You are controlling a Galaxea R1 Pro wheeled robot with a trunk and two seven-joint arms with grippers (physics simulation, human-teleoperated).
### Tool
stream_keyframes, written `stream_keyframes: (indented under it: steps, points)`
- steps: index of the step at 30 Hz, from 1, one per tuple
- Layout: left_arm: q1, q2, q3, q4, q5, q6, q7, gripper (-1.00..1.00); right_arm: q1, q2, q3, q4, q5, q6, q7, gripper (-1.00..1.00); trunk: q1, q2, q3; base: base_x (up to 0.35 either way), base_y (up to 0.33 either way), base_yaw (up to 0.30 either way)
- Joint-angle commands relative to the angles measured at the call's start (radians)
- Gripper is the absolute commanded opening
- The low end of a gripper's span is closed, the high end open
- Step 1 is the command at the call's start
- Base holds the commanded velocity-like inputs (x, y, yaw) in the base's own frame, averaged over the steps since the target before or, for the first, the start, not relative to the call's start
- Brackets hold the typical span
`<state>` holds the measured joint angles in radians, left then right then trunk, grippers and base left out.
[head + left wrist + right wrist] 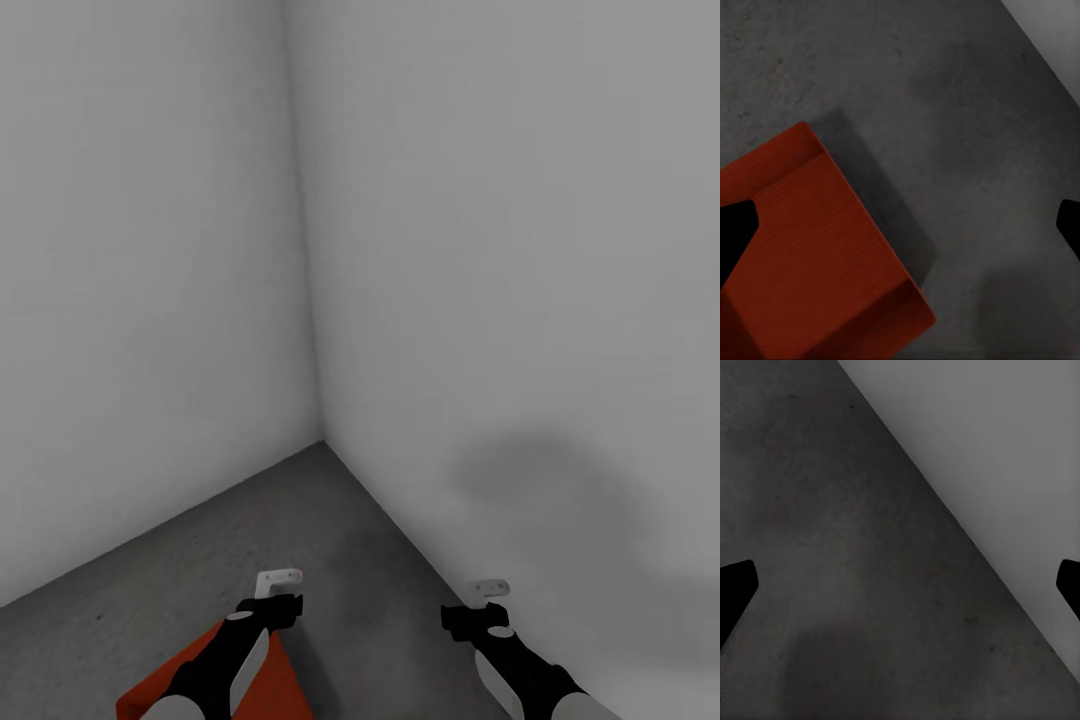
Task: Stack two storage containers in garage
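- Nearest to me, at the low left of the head view, I see one orange-red storage container (285, 680) lying on the dark grey concrete floor (330, 520) of the garage, partly hidden under my left arm.
- From the left wrist camera the storage container (817, 255) shows its open top, thin walls and finely ribbed bottom; it sits flat on the floor (945, 97) and casts a shadow along one side. I cannot tell whether it is one bin or two stacked.
- My left claw (279, 580) hangs above the container's far corner, not touching it. In the wrist view its dark fingertips (735, 232) stand wide apart at the two edges of the picture with nothing between them, so it is released.
- My right claw (491, 590) is at the near right, over bare floor (832, 547) close to the right wall (1005, 457). Its fingertips (735, 589) are likewise spread wide and grasp nothing.
- Farther off, the floor narrows into a corner where the left white wall (140, 280) meets the right white wall (520, 250).
- A soft grey shadow (540, 480) lies low on the right wall.
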<state>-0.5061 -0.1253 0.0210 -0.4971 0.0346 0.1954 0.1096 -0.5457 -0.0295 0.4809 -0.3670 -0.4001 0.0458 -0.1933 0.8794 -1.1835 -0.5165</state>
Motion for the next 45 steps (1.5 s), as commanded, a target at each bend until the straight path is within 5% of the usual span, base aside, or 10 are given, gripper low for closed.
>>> stream_keyframes:
  steps: [1, 22, 29, 33, 45]
  points:
    - [0.000, -0.001, 0.002, -0.001, 0.004, 0.006, 0.002, 1.00, 0.000, -0.001, 0.010, -0.003, -0.006, 0.005, -0.007, 1.00, 0.000, -0.001, -0.001, 0.000, 0.000, 0.000]
    - [0.000, 0.001, 0.002, 0.057, 0.004, 0.001, 0.002, 1.00, 0.000, 0.002, 0.012, 0.041, -0.014, 0.005, -0.006, 1.00, 0.000, -0.001, 0.009, 0.000, 0.000, 0.000]
    - [0.000, 0.008, 0.003, 0.249, 0.004, -0.156, 0.006, 1.00, 0.000, 0.030, 0.012, 0.213, -0.019, -0.009, -0.002, 1.00, 0.000, -0.001, 0.009, 0.000, 0.000, 0.000]
    - [0.000, 0.010, 0.003, 0.295, 0.006, -0.182, 0.007, 1.00, 0.000, 0.046, 0.012, 0.294, -0.022, -0.026, -0.002, 1.00, 0.000, -0.001, 0.009, 0.000, 0.000, 0.000]
    - [0.000, 0.026, 0.002, 0.381, 0.097, -0.192, 0.003, 1.00, 0.058, 0.052, 0.009, 0.383, -0.025, -0.098, -0.001, 1.00, 0.000, -0.001, 0.009, 0.000, 0.000, 0.000]
